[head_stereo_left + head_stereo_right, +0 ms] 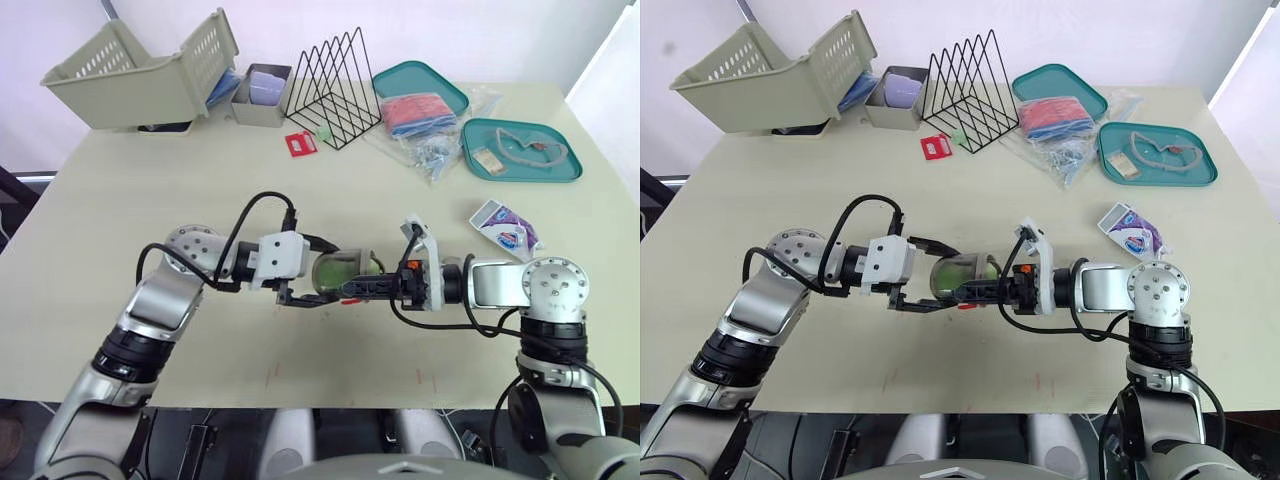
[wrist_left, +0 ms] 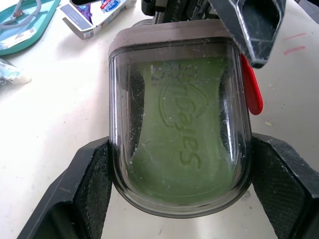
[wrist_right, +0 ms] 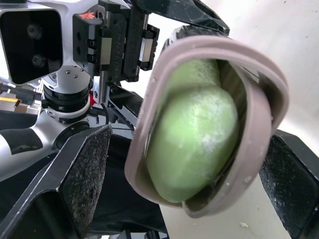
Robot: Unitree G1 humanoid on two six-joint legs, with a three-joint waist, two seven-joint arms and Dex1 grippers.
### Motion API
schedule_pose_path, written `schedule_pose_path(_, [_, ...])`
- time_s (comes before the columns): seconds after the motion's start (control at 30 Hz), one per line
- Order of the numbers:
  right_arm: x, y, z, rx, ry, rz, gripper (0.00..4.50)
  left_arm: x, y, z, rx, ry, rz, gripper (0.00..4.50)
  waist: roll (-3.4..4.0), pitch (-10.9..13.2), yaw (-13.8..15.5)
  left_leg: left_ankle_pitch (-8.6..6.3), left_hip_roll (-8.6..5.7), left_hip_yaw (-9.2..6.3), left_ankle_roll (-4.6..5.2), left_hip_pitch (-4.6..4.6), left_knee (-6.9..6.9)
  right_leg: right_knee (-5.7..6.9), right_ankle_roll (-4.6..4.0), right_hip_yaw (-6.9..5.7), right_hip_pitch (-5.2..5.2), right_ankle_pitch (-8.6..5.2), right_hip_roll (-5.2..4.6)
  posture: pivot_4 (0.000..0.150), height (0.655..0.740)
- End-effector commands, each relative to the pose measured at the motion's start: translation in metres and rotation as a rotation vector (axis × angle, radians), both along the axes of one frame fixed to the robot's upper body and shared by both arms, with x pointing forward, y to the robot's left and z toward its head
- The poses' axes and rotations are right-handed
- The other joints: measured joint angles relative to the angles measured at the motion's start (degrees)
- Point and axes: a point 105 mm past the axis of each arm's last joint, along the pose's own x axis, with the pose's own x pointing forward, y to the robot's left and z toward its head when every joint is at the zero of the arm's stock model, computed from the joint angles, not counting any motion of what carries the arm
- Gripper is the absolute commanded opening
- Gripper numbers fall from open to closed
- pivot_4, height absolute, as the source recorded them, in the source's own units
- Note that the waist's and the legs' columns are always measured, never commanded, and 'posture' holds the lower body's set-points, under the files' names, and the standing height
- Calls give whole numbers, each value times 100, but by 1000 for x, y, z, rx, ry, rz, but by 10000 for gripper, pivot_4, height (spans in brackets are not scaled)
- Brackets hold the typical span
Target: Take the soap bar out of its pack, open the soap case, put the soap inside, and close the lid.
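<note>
- Left wrist view: left gripper [image 2: 179, 154] clamps the clear soap case [image 2: 172, 42] by its sides. Green soap [image 2: 184, 129] is inside. Case is held above the table [image 1: 150, 180], well to the left of the empty soap pack [image 1: 503, 228].
- Right gripper [image 3: 187, 149] is at the case's rim end; can't tell if it's clamped.
- Lid [image 3: 269, 114] looks ajar. If you push off-axis it likely jams, or the case twists out and the soap drops.

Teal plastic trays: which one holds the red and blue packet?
The teal plastic tray beside the black wire rack; the other tray holds a pale cord.
</note>
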Motion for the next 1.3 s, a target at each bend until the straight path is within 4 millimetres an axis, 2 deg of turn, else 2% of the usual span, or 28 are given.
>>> schedule_pose_path(0.03, [-3,5,7,18,-16,32,44452,-3,-2,12,-15,-52,-24,34449,0,0,0,0,0,0,0,0,-3,-2,0,0,0,0,0,1500,7400])
schedule_pose_path(0.37, [-4,8,8,18,-6,49,44452,-3,-1,9,3,-58,-24,34449,0,0,-1,0,0,1,0,2,-15,-7,-1,0,-1,0,0,1500,7400])
schedule_pose_path(0.53, [-3,11,10,26,-12,52,22623,-2,-1,8,4,-61,-23,34449,0,0,3,0,0,0,0,1,-15,-8,-1,0,-1,0,0,1500,7400])
schedule_pose_path(0.57, [-3,11,11,26,-11,51,21717,-2,-1,8,4,-62,-23,34449,0,0,1,0,0,1,0,2,-15,-8,-1,1,-1,0,0,1500,7400])
schedule_pose_path(0.83, [0,12,14,51,-10,36,21717,-1,1,6,15,-54,-19,34449,0,0,0,0,0,1,0,2,-18,-8,-1,1,-1,0,0,1500,7400])
schedule_pose_path(0.9, [0,12,15,58,-10,33,21717,-1,2,6,12,-35,-18,44839,0,0,-1,0,0,1,0,2,-17,-8,-1,1,-1,0,0,1500,7400])
schedule_pose_path(1.2, [13,3,18,30,-36,-35,21717,9,13,6,66,-71,13,44839,0,0,0,0,0,2,0,2,-18,-9,-1,1,-1,0,0,1500,7400])
schedule_pose_path(1.3, [21,-12,20,-120,-149,-72,21717,21,27,13,87,-106,94,44839,0,0,8,0,-1,1,0,1,-19,-10,-1,0,-2,0,-1,1500,7400])
